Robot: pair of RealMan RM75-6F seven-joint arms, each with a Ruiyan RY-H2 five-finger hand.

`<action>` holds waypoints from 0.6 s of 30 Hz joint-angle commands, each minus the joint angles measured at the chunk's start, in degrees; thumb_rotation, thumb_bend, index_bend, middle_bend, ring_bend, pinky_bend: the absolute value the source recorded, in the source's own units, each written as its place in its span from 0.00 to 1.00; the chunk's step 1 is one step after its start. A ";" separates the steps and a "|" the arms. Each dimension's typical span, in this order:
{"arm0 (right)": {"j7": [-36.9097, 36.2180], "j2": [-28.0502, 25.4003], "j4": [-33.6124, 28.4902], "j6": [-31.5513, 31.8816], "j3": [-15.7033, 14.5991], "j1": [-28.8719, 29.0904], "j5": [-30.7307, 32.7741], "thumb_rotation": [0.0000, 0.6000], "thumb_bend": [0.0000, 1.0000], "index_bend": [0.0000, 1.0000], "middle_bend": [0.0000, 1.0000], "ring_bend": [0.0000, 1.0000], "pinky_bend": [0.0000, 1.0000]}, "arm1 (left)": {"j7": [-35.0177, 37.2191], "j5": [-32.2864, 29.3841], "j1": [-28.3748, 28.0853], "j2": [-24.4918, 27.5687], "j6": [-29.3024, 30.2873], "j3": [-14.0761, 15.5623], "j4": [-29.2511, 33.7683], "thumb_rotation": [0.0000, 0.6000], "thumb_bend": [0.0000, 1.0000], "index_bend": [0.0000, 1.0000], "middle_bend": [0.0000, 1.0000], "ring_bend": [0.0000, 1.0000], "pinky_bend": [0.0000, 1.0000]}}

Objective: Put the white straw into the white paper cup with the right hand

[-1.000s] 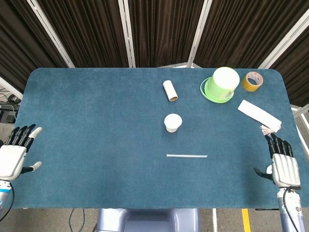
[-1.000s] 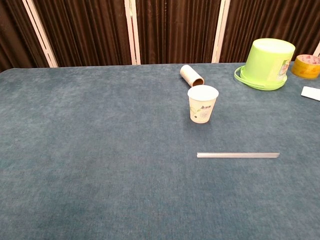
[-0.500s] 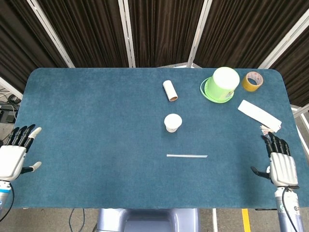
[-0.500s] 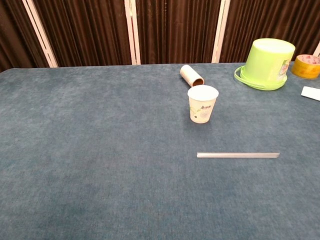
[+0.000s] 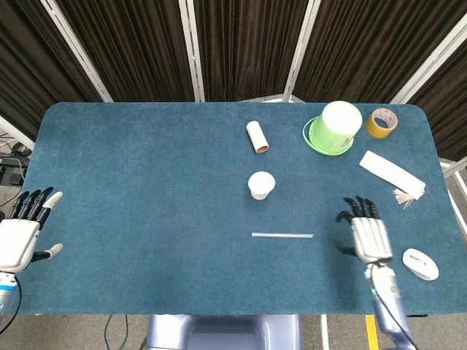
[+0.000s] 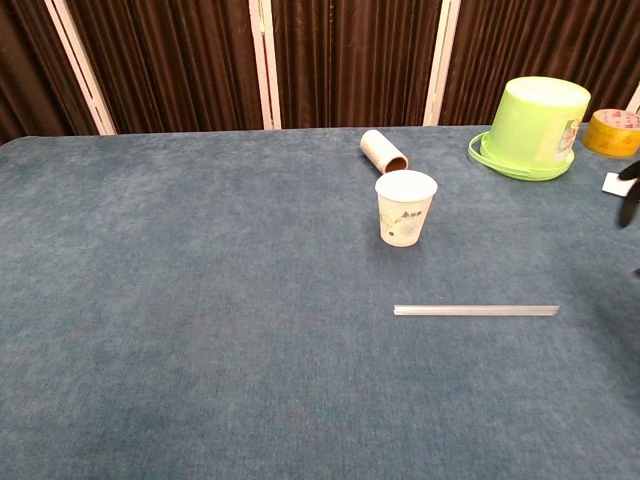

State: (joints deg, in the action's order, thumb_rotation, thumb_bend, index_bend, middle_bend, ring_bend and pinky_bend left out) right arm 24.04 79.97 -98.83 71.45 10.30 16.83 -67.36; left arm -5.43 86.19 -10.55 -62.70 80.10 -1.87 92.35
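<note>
The left hand (image 5: 18, 237) is hovering at the far left edge of the worktop (image 5: 146, 189), released, with fingers apart and nothing in them; only the head view is showing it.

Near the middle of the worktop, the tube (image 5: 256, 136) is lying on its side toward the far edge. The cup (image 5: 261, 184) is standing upright just in front of the tube, mouth open upward, apart from it. The straw (image 5: 282, 235) is lying flat on the worktop in front of the cup, running left to right, well apart from the cup and touching nothing else.

The right hand (image 5: 367, 232) is hovering just right of the straw's right end, released, fingers spread and pointing toward the far edge, holding nothing. It is not touching the straw. In the chest view only dark fingertips (image 6: 628, 200) are showing at the right frame edge.

At the far right, the green tub (image 5: 336, 125) is standing inverted on its lid. The tape roll (image 5: 381, 122) is lying just beside it. A white packet (image 5: 390, 173) is lying nearer the right edge, and a small white oval object (image 5: 420, 263) is lying at the near right corner.
</note>
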 commanded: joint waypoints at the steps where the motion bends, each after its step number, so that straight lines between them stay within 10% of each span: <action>1: 4.24 4.49 1.88 -2.39 0.57 2.74 3.95 1.00 0.20 0.44 0.13 0.00 0.00 | 0.04 0.01 -0.03 0.01 -0.03 -0.02 0.02 1.00 0.07 0.00 0.00 0.00 0.00; 18: 10.03 16.72 8.64 -3.29 2.63 8.52 12.26 1.00 0.21 0.48 0.14 0.00 0.00 | 0.25 -0.17 -0.11 0.13 -0.25 -0.06 0.19 1.00 0.07 0.00 0.00 0.00 0.00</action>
State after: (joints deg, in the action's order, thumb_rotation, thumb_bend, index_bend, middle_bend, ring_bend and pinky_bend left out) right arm 34.05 96.21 -90.57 68.23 12.73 24.98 -55.36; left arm -5.17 86.01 -10.66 -62.56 79.84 -1.92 92.54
